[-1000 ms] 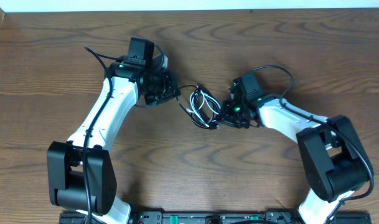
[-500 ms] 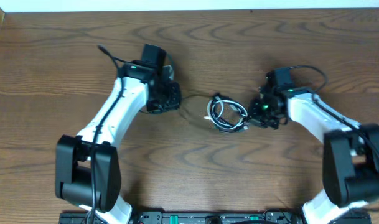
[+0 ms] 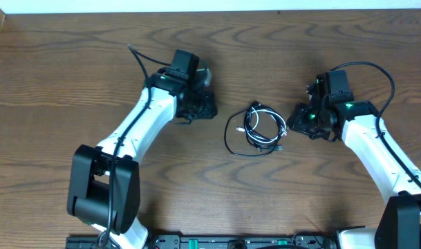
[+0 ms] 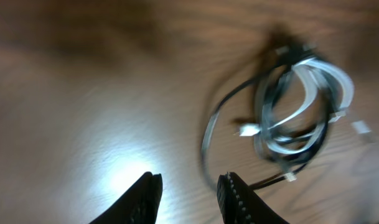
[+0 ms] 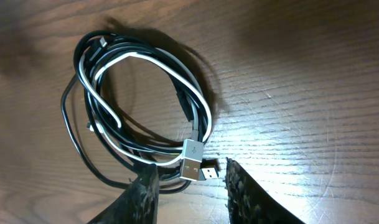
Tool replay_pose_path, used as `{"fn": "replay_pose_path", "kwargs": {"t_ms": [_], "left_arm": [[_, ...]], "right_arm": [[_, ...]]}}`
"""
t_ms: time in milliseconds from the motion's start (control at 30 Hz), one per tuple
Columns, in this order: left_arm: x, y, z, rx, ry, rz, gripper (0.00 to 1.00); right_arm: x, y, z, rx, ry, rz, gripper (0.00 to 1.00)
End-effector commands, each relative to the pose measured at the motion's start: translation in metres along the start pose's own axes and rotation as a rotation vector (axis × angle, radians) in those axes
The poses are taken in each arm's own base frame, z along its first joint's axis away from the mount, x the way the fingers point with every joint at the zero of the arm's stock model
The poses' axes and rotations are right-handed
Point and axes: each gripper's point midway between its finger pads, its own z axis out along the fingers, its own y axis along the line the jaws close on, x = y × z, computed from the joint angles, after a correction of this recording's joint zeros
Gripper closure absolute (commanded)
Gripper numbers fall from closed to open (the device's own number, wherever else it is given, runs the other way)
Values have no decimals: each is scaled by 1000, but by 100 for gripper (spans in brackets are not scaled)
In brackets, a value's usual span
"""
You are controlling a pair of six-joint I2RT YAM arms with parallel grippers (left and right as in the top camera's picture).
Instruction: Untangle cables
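**Overhead:** The black cable and the white cable lie wound into one small bundle near the middle of the wooden bench, slightly nearer its far edge. The left gripper hangs to the bundle's left, clear of it. The right gripper sits just beside its right side. Neither touches a cord, so the tangle is still wound up.

**Left wrist:** The picture is blurred. The two fingers stand moderately apart with nothing between them. The bundle lies ahead and to the right, and a slack black loop bulges out of the coil toward the gripper. That loop is probably the easiest strand to reach from this side.

**Right wrist:** The view is sharp. The fingers are parted and empty above bare wood. The white cable's silver USB plug lies just ahead of the gap, with a small black plug touching or nearly touching it. The white cord threads through the black turns, so a free end seems the sensible place to grip, and this arm appears lined up on one.
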Motion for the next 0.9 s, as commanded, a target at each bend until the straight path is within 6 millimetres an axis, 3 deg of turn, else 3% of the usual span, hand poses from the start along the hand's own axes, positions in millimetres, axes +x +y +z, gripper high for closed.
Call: {"fn": "replay_pose_path", "kwargs": {"t_ms": [0,133,200,467,867], "left_arm": [[4,-29,17,75,18,-10,65],[5,-61,43,116,5,32,65],[6,-67,55,105,0,48,65],[12,-48,102,-25,-1,-13,65],[11,-36,115,-118,-32,3,65]], "right_arm": [[-5,-8,-3,17,-16,-1,66],[-6,-12,-4,21,-17,12,63],[-6,-13,-4,23,-15,15,63],[-2,-14,-4,30,1,3,60],[-1,-14,-3,30,2,3,57]]}}
